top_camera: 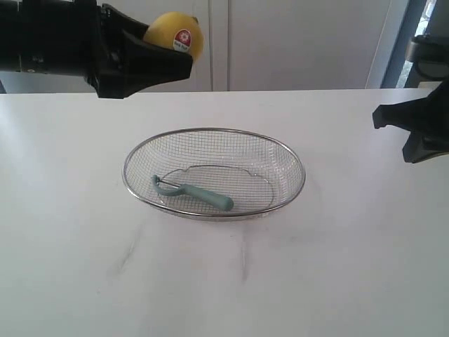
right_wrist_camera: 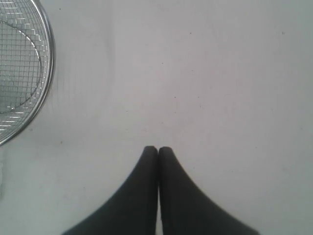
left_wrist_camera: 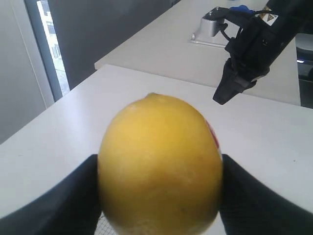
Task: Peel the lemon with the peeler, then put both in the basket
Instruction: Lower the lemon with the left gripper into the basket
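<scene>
Not much for you to read here, tbh. The only label on the fruit is the little round red-and-white sticker on the small round bright yellow lemon. It has a red emblem with white print, but the lettering's too small to make out. There's also a tiny yellow-and-black sticker on the black robot arm in your left wrist view, unreadable too.

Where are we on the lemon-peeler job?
Done: peeler lies in the basket. In hand: left gripper holds the lemon aloft, outside the basket; its visible skin looks unpeeled. Left: lemon into basket. Right gripper shut, empty.
</scene>
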Controlling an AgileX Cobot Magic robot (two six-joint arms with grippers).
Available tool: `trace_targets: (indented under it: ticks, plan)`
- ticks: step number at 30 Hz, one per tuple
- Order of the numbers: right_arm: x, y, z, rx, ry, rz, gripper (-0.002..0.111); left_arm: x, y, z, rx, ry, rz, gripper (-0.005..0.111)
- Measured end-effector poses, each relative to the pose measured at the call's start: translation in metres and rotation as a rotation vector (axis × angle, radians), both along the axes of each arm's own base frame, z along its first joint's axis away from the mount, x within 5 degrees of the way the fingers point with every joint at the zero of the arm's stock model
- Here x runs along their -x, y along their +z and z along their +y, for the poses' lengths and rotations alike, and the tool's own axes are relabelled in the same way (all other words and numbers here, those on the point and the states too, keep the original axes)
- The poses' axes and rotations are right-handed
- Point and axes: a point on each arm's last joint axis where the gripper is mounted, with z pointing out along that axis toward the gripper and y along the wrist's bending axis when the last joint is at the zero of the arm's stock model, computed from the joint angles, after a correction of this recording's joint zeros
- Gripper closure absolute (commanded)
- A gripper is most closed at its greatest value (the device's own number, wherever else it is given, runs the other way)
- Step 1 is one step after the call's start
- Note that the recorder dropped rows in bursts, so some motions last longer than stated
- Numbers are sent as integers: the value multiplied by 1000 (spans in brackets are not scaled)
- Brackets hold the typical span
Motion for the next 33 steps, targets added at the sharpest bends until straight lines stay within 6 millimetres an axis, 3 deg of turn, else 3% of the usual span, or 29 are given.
trace_targets:
  ticks: [7, 24, 33]
  plan:
    - [0, 0, 0, 0, 0, -2, 108, -4, -1, 2, 8, 65, 53, 107]
    - [0, 0, 0, 2, 0, -2, 108, -8, -23, 11, -193, 158, 188, 107]
    - [0, 0, 0, 2, 0, -4, 108, -21, -49, 9, -261, 165, 273, 107]
